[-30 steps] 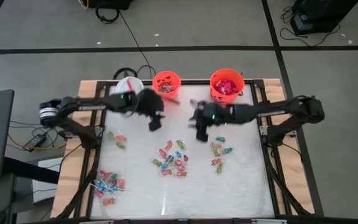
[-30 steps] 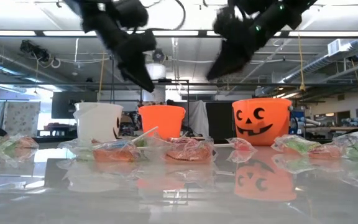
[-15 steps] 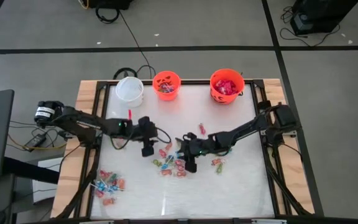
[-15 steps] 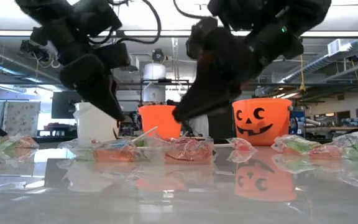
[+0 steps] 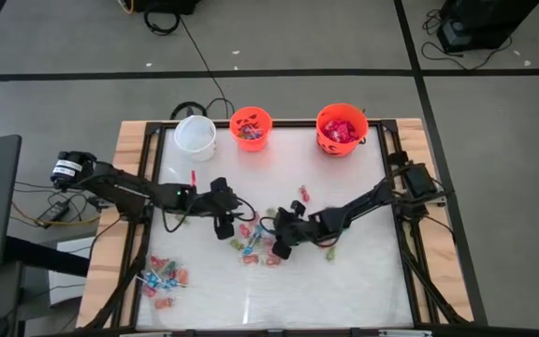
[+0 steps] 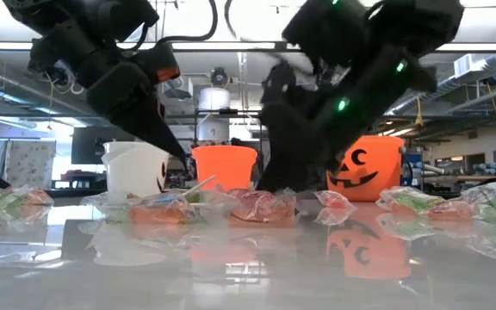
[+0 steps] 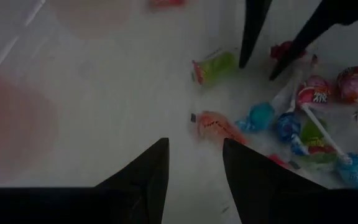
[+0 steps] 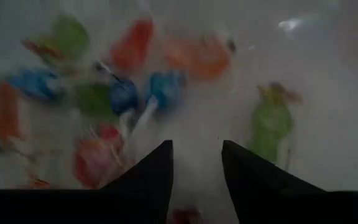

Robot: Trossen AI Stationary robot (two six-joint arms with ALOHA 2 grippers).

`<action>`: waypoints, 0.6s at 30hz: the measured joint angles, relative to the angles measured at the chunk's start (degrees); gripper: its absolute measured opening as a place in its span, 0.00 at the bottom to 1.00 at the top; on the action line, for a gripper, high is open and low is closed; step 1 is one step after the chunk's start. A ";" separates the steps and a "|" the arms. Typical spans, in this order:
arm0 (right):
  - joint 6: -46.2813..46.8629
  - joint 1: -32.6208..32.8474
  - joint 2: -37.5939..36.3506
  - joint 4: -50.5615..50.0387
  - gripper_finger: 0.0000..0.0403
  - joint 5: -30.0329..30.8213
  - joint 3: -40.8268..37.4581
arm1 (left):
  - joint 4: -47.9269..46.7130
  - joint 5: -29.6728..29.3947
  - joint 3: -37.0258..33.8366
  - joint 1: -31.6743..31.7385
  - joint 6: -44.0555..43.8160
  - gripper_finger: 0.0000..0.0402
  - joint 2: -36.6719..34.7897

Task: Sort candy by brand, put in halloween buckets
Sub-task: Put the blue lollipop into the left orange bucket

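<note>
Several candy pieces and lollipops (image 5: 255, 243) lie loose on the white table's middle; another heap of candy (image 5: 162, 276) lies near the left front. At the far edge stand the white bucket (image 5: 196, 133), the small orange bucket (image 5: 251, 127) and the larger orange bucket (image 5: 342, 128), which holds red packets. My left gripper (image 5: 223, 227) hangs open just left of the middle heap, with an orange candy (image 7: 216, 127) lying ahead of its fingers. My right gripper (image 5: 280, 246) stands open low over the heap's right side, where a blue lollipop (image 8: 165, 87) and a green candy (image 8: 271, 124) lie ahead of it.
A red piece (image 5: 302, 194) lies alone between the heap and the larger orange bucket. Bare tabletop spreads toward the near edge (image 5: 279, 300) and on the right side. Wooden frame rails border the table.
Both grippers have left the buckets at the far edge and come down toward the near edge, meeting at the middle candy heap. The left came in nearly straight, the right swung left and rolled. In the last half second they have barely moved. The candy lies as before.
</note>
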 joint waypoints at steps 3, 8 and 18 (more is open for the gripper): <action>-1.17 0.55 -1.11 0.82 0.37 1.10 0.15 | 0.47 0.00 0.00 0.00 0.02 0.39 0.00; -1.75 0.34 -0.98 0.38 0.37 -2.19 0.06 | 0.88 -0.23 0.00 0.00 -0.04 0.39 0.00; -3.35 -0.44 3.25 8.97 0.37 -2.83 0.09 | 2.19 -0.46 0.00 0.00 0.00 0.39 0.00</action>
